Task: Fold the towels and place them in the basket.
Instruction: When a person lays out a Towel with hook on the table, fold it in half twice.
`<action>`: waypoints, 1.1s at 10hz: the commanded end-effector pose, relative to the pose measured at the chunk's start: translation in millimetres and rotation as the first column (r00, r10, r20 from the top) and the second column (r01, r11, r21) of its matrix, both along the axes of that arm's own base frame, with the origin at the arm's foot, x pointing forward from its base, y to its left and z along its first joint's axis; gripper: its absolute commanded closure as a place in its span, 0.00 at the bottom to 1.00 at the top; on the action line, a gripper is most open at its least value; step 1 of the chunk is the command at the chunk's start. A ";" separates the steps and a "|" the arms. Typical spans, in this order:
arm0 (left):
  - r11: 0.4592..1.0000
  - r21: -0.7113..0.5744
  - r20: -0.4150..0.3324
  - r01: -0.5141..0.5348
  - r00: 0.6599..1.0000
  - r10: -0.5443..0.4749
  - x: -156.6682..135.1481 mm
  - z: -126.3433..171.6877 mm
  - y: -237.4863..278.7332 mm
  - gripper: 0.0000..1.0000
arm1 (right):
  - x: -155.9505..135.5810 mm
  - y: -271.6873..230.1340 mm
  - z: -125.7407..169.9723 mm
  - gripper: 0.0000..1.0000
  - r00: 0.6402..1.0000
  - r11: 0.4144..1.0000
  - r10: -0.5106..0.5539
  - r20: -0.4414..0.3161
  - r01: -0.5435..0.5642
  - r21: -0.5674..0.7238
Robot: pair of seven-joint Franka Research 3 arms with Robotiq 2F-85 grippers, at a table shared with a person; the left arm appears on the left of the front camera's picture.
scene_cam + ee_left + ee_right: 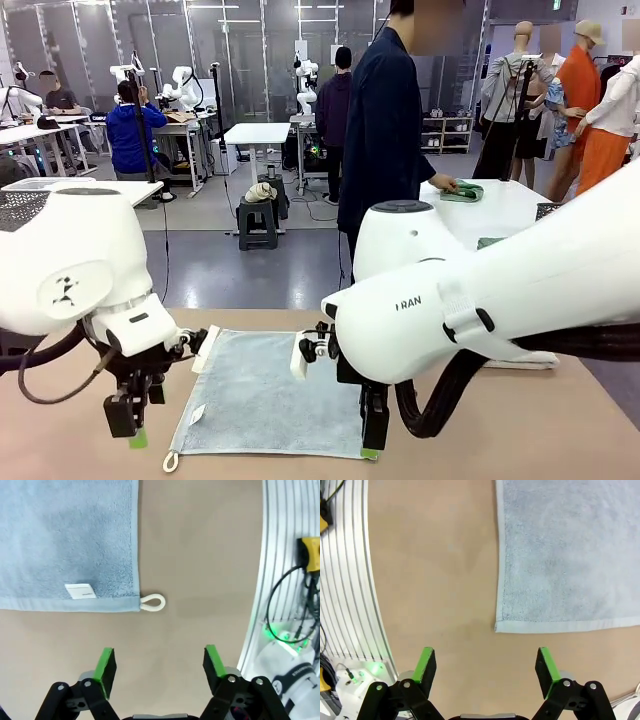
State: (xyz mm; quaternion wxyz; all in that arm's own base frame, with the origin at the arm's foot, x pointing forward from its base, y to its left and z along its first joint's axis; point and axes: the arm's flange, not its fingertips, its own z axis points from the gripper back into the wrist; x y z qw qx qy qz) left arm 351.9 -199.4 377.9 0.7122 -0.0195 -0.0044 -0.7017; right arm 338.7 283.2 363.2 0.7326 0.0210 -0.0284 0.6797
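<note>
Upper right, a person's hand (pixel 443 183) rests on a green cloth (pixel 465 191) on a white table. The grey-blue towel (pixel 265 395) lies flat on the tan surface (pixel 560 430), lower middle. The left tool (pixel 159 664) hangs spread and empty just off its looped lower-left corner, and the right tool (pixel 485 666), equally wide and empty, is by its lower-right corner.

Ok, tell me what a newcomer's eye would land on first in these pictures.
The pale grey-blue towel lies spread flat on the tan table, its white corner loop sticking out. The left gripper and right gripper hang open just off its two near corners, holding nothing. Beyond, a person in dark clothes rests a hand on a green cloth.
</note>
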 end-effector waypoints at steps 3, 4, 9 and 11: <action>1.000 -0.004 0.040 0.014 0.999 -0.014 10.4 -33.3 -11.4 0.00 | 3.2 -1.9 -30.2 0.00 0.999 0.999 0.039 0.008 -0.039 -0.016; 1.000 -0.005 0.046 0.022 0.999 -0.022 12.6 -38.8 -14.1 0.00 | 3.0 0.6 -35.7 0.00 0.999 0.999 0.037 0.015 -0.037 -0.021; 0.998 -0.016 0.069 0.061 0.996 -0.060 20.1 -56.0 -18.0 0.00 | 7.8 3.4 -54.5 0.00 1.000 0.999 -0.006 0.030 0.008 -0.045; 0.997 -0.003 0.089 0.080 0.993 -0.079 20.2 -65.0 -18.9 0.00 | 8.7 1.6 -60.8 0.00 0.999 0.999 -0.016 0.032 0.018 -0.043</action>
